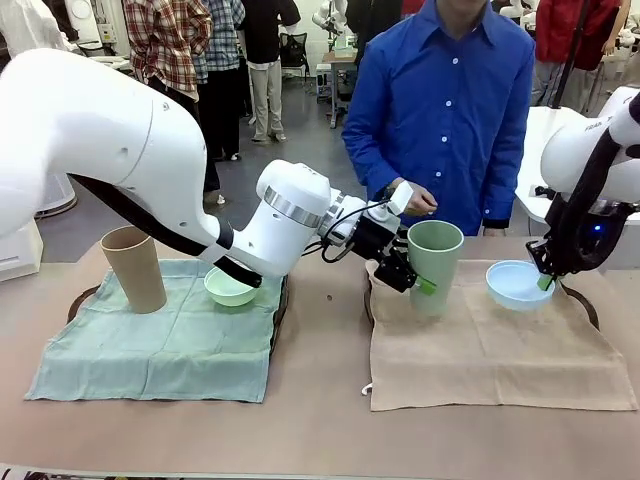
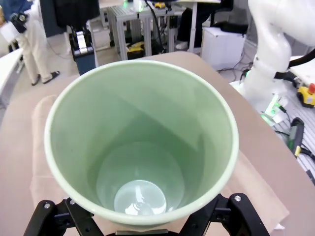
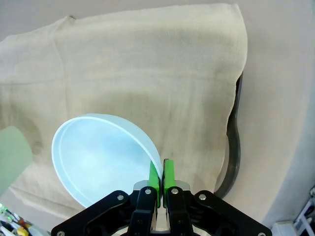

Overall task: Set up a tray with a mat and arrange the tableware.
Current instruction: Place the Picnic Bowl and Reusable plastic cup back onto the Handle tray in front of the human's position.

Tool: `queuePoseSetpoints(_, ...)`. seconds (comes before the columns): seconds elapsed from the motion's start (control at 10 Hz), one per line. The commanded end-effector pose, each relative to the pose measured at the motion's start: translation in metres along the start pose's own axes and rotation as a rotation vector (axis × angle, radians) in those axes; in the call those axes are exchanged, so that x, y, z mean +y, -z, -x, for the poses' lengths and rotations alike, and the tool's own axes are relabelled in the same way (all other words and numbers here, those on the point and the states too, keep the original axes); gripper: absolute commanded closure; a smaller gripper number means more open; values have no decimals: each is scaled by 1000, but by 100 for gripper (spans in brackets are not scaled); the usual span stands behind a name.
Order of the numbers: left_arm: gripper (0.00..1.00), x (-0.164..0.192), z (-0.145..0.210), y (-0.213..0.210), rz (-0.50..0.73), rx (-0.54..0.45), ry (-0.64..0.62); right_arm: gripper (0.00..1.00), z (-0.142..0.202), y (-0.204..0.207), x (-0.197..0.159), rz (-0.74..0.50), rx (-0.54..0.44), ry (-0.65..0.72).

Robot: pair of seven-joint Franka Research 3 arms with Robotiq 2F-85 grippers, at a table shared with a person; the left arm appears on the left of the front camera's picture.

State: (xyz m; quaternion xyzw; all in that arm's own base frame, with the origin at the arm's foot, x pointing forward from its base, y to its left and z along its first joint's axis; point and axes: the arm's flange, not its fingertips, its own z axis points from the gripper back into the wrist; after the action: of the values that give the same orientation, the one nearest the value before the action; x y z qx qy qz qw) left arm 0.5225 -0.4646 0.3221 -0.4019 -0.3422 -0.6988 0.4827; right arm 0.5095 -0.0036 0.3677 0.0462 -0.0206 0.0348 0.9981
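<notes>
While both arms work over the tan mat (image 1: 500, 345), the job looks about half done, so this is the step of putting the second cup and bowl down.

The left claw (image 1: 412, 277) has its fingers wrapped around the green cup (image 1: 434, 262), around the middle of its side. The cup is held upright just above the back left part of the tan mat. From the left wrist, you look right down into the cup (image 2: 142, 147); it is smooth, round and gets narrower toward the bottom.

The right claw (image 1: 545, 283) is squeezed shut on the rim of the blue bowl (image 1: 518, 284). The bowl sits tipped, at the back right of the same mat. I cannot tell if its bottom touches the cloth or hangs just above it. In the right wrist view the green pads (image 3: 170, 176) pinch the thin edge of the bowl (image 3: 101, 157).

On the other side, the tan cup (image 1: 135, 268) and the mint bowl (image 1: 230, 288) already rest on the green mat (image 1: 150, 345). Both mats are soft, wrinkly cloth, each lying over a dark tray (image 1: 281, 300).

Next, I think each claw should set its piece down and let go gently. The cup is tall and could tip, so the left claw should pull away straight. The bowl should lie flat first.
</notes>
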Motion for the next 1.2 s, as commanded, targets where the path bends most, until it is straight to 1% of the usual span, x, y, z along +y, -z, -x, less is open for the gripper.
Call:
queuePoseSetpoints(0.0,15,12,3,2,21,-24,46,96,-7,8,-2,-5,0,20)
queuePoseSetpoints(0.2,15,14,4,8,28,-30,56,96,-9,19,-7,-16,26,33)
queuePoseSetpoints(0.5,15,17,7,10,35,-26,53,96,-9,25,-12,-20,30,38)
queuePoseSetpoints(0.9,15,20,13,15,38,2,28,96,-9,24,-12,-31,17,28)
queuePoseSetpoints(1.1,15,21,16,18,35,35,10,96,-7,22,-12,-33,10,23)
